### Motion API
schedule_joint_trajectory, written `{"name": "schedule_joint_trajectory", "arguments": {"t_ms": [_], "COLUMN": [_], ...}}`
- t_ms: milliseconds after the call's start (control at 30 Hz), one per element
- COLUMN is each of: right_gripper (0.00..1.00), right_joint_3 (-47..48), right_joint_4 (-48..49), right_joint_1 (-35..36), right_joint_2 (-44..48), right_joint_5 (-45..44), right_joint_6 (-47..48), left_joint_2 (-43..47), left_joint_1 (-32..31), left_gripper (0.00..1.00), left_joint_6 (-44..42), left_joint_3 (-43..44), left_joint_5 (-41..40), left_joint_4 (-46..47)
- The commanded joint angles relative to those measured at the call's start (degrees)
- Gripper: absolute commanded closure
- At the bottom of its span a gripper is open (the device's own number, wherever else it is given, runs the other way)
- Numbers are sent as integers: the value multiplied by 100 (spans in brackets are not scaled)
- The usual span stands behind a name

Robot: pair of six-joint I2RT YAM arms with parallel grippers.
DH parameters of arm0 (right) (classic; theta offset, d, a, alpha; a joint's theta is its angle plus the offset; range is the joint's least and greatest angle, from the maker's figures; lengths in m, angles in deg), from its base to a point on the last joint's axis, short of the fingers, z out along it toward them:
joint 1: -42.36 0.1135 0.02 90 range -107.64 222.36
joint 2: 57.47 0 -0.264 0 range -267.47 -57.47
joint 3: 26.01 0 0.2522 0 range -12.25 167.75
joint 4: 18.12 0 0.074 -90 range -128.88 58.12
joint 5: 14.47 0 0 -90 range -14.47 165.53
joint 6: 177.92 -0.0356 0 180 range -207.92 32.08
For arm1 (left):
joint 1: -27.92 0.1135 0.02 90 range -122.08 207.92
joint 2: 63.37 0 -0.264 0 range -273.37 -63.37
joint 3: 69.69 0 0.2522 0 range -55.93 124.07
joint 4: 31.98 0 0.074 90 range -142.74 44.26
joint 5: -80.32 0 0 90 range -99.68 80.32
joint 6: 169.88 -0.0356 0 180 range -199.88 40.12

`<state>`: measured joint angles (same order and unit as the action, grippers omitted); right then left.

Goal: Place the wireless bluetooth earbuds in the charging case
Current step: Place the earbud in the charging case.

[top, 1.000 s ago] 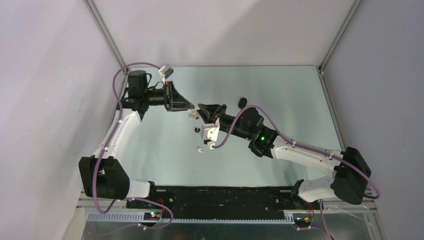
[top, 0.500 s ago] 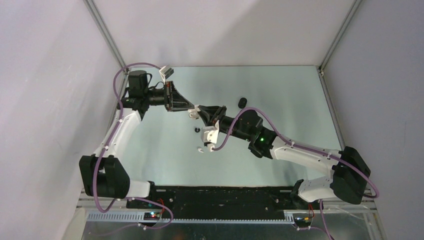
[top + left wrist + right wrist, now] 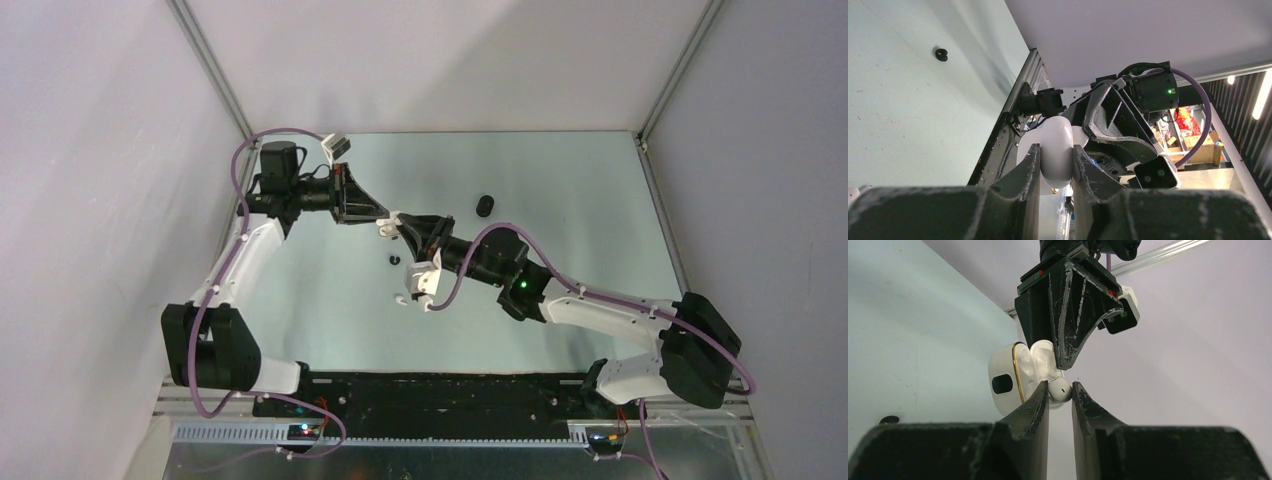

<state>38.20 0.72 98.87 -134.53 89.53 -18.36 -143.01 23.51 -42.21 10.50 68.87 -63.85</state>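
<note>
My left gripper (image 3: 374, 214) is shut on an open white charging case (image 3: 385, 229) and holds it above the table; the case fills the jaws in the left wrist view (image 3: 1057, 142). My right gripper (image 3: 399, 226) is shut on a white earbud (image 3: 1061, 390) and holds it against the case's open cavity (image 3: 1007, 384), which has a gold rim. My left gripper's fingers (image 3: 1068, 320) grip the case from the side in that view. A black earbud (image 3: 393, 261) lies on the table below the grippers. Another white earbud (image 3: 402, 299) lies nearer me, beside the right wrist.
A black pebble-like case (image 3: 486, 205) lies on the table to the right of the grippers and also shows in the left wrist view (image 3: 941, 54). The black earbud shows at the lower left of the right wrist view (image 3: 889, 419). Pale walls enclose the table.
My right gripper still holds the white earbud at the open case. The left arm has barely moved.
</note>
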Motion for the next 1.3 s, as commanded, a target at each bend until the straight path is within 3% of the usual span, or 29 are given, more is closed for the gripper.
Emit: {"name": "schedule_joint_trajectory", "arguments": {"t_ms": [0,400,533,967,1267], "right_gripper": [100,99,100,100,100], "right_joint_3": [-88,-115,-116,-121,-116], "right_joint_4": [423,535,490,1141,1037], "right_joint_1": [29,29,10,-52,-112], "right_joint_2": [27,-65,-101,-219,-195], "right_joint_5": [141,282,220,98,59], "right_joint_6": [102,392,458,677,690], "left_joint_2": [-19,-41,218,133,101], "left_joint_1": [-44,-54,-53,-52,-54], "left_gripper": [100,100,100,100,100], "left_joint_6": [204,249,-233,-17,12], "left_joint_3": [275,272,224,138,155], "left_joint_5": [285,-40,-322,-309,-299], "left_joint_4": [104,106,112,107,109]}}
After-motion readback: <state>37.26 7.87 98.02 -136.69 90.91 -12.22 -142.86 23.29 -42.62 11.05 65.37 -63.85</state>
